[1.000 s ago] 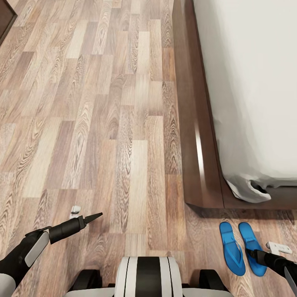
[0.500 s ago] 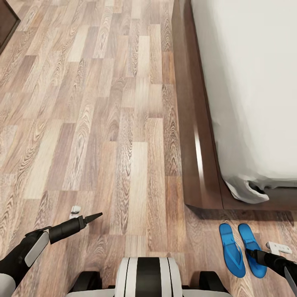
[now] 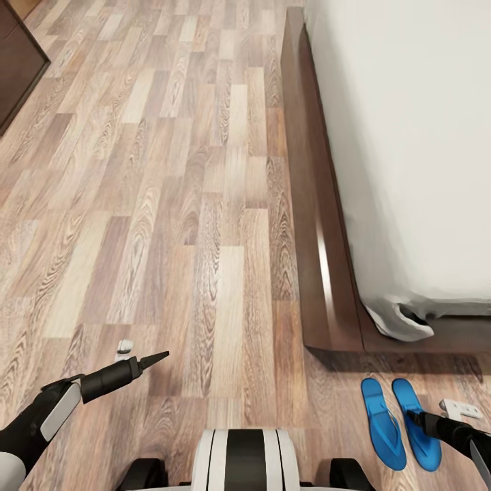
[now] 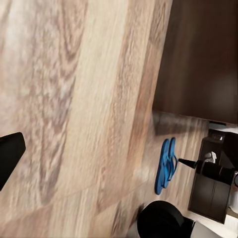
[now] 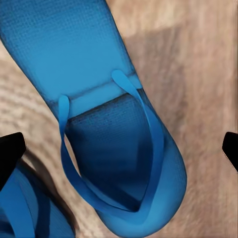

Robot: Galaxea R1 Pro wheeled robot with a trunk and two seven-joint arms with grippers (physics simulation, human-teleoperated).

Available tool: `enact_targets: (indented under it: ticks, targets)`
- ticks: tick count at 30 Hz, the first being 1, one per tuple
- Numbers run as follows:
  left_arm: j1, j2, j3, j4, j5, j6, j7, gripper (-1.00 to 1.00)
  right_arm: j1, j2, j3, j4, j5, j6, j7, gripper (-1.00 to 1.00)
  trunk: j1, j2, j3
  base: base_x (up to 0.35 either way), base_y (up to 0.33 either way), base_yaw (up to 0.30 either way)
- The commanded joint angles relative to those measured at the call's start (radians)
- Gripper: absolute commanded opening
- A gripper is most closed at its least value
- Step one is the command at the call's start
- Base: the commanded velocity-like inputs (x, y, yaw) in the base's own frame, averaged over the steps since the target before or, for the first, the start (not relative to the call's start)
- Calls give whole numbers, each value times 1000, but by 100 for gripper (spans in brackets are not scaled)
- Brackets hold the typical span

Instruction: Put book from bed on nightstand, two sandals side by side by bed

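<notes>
Two bright blue sandals lie side by side on the wood floor just off the corner of the bed (image 3: 319, 245), one (image 3: 382, 424) to the left of the other (image 3: 405, 398). My right gripper (image 3: 417, 420) hangs open over the right-hand sandal (image 5: 99, 49), which lies below the gap between the fingers; its neighbour's edge (image 5: 20, 210) shows beside it. My left gripper (image 3: 161, 356) is open over bare floor at the lower left, with both fingers (image 4: 9, 157) in its wrist view. That view also catches both sandals (image 4: 166, 166). The book is out of view.
The grey mattress (image 3: 416, 136) sits on the dark frame along the right. A dark brown cabinet corner (image 3: 17, 68) shows at the upper left, too little of it to identify. Wood-plank floor (image 3: 177, 204) spreads between them. My base (image 3: 244, 460) is at the bottom.
The whole picture has shifted a little: more of the cabinet corner shows and the bed corner sits slightly lower, so the camera moved. Both arms and the sandals keep their places.
</notes>
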Motion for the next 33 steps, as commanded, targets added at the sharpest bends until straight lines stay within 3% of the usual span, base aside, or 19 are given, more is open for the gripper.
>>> enact_targets:
  ticks: [1, 28, 32, 33]
  targets:
    - [0, 1, -4, 0, 10, 9, 0, 100, -1, 1, -8, -2, 10, 5, 9, 100, -1, 0, 3, 0, 0, 0]
    - [0, -2, -10, 2, 9, 8, 2, 100, 1, 1, -8, 6, 8, 14, 13, 100, -13, 6, 108, 0, 0, 0]
    - [5, -4, -11, 48, 8, 6, 13, 100, 2, 0, -8, 12, 6, 18, 29, 100, -14, 7, 123, 0, 0, 0]
    - [8, -2, -11, 90, 8, 3, 17, 100, 3, 0, -8, 14, 6, 18, 76, 100, -15, 8, 127, 0, 0, 0]
